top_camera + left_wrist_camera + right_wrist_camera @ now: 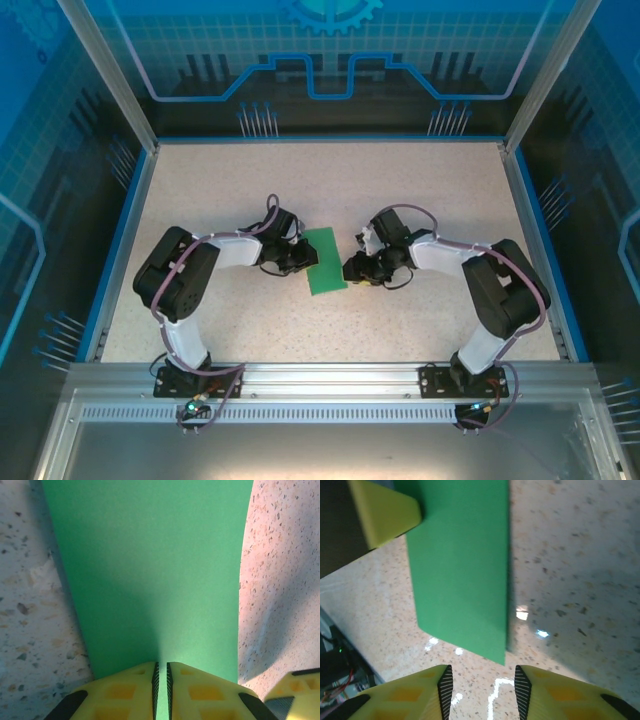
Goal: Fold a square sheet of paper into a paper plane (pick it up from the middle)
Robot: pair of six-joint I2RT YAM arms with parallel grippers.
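The square sheet of paper (324, 262) is bright green and shows as a narrow rectangle on the table's middle; a paper plane is out of view. My left gripper (300, 258) is shut on the sheet's left edge. In the left wrist view the paper (150, 555) runs down between the nearly touching pads of the left gripper (161, 680). My right gripper (352, 268) stands open just right of the sheet. In the right wrist view the right gripper (482, 690) has bare table between its pads, and the paper's (460, 570) near corner ends short of them, its right edge slightly raised over a shadow.
The speckled beige tabletop (440, 190) is ringed by a blue rim (530, 220) and frame posts. A yellow fingertip of the right gripper (295, 690) sits close beside the sheet. One left fingertip (385, 512) shows at the sheet's far edge.
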